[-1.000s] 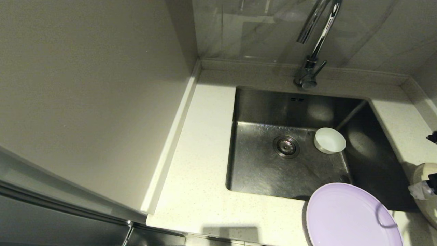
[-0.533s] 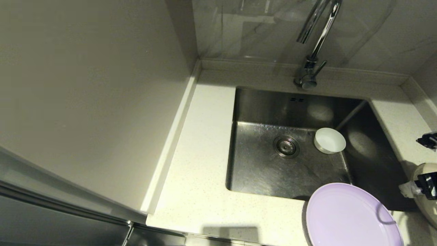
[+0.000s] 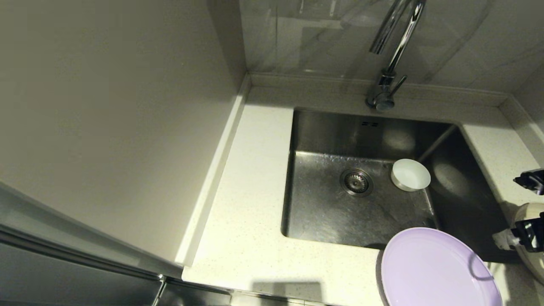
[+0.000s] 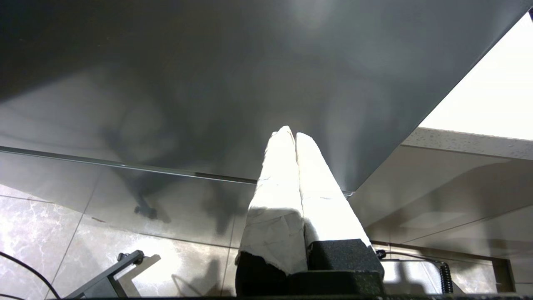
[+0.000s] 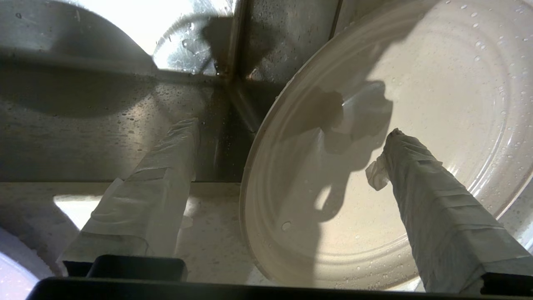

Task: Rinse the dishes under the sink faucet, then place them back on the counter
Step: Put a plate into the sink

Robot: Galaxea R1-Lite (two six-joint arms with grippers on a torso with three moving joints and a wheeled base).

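Note:
The small white bowl (image 3: 410,174) stands upright in the steel sink (image 3: 331,212), right of the drain strainer (image 3: 356,182). On the counter (image 3: 250,204) in front of the sink lies the lilac plate (image 3: 440,270). The cream-beige plate (image 3: 531,242), wet with droplets (image 5: 416,146), lies at the sink's front right corner. My right gripper (image 3: 508,208) hovers open over that plate's rim (image 5: 290,128), one finger above the plate and the other above the counter and sink edge, holding nothing. The chrome faucet (image 3: 389,63) rises behind the sink. My left gripper (image 4: 291,133) is shut and parked low beside a cabinet.
A tall beige wall panel (image 3: 119,119) borders the counter on the left. A low raised back edge (image 3: 318,80) and a tiled wall close off the rear. The lilac plate's corner shows beside the right gripper (image 5: 10,275).
My right gripper has moved slightly down, over the cream-beige plate's edge. The dishes have not moved.

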